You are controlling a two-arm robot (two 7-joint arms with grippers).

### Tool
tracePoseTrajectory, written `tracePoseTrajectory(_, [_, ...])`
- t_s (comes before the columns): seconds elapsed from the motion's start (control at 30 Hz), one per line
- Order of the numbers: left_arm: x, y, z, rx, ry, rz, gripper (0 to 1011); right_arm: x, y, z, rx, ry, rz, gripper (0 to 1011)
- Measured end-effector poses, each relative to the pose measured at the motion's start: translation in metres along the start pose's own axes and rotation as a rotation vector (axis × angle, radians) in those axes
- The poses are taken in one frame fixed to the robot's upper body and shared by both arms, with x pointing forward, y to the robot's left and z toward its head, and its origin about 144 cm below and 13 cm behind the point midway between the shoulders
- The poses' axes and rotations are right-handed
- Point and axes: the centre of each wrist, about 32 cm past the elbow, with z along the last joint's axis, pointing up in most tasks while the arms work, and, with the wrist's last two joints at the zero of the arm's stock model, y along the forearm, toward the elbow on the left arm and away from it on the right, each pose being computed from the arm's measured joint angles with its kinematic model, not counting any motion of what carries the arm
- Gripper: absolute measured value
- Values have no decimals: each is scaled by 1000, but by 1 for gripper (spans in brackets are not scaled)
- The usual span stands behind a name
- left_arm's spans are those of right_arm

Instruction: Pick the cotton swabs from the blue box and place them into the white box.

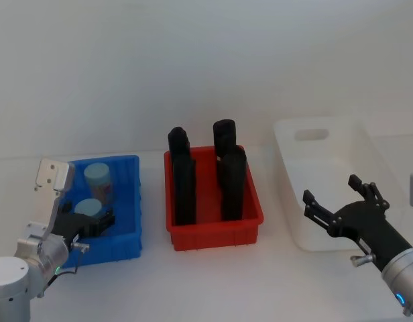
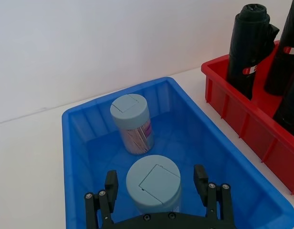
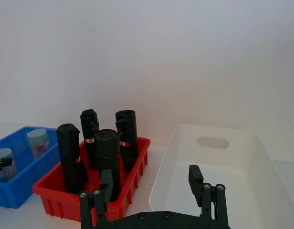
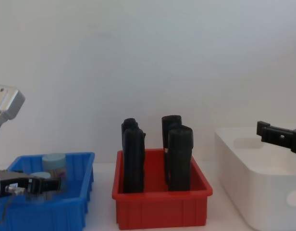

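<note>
White desk [image 1: 213, 285], plain pale wall [image 1: 193, 60] straight behind it. Across the desk from the robot's left to its right you've got the blue box [image 1: 126, 163], a red bin [image 1: 213, 236] with four tall black rolls [image 1: 185, 181] standing in it, then the white box [image 1: 290, 188], each one a little apart from the next.

The cotton swabs [image 2: 131, 121] are two tubs, both in the blue box. Both stand upright, so the long axis is vertical, with the pale blue lids facing up. The far tub sits toward the wall side of the box. The near tub [image 2: 153, 183] is just in front of it, not touching it.

The left claw [image 1: 92, 225] is down inside the blue box with its fingers [image 2: 111, 183] spread either side of the near tub's lid. There's a sliver of gap on both sides, so it isn't squeezing it.

The right claw [image 1: 332, 189] hangs over the near end of the white box, spread wide and holding nothing.
</note>
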Motion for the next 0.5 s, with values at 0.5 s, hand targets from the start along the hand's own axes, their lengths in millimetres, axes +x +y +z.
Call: tracePoseTrajectory(0.5, [4, -6, -3, 15, 10, 3, 820, 0, 0, 0, 0, 0, 0, 1001])
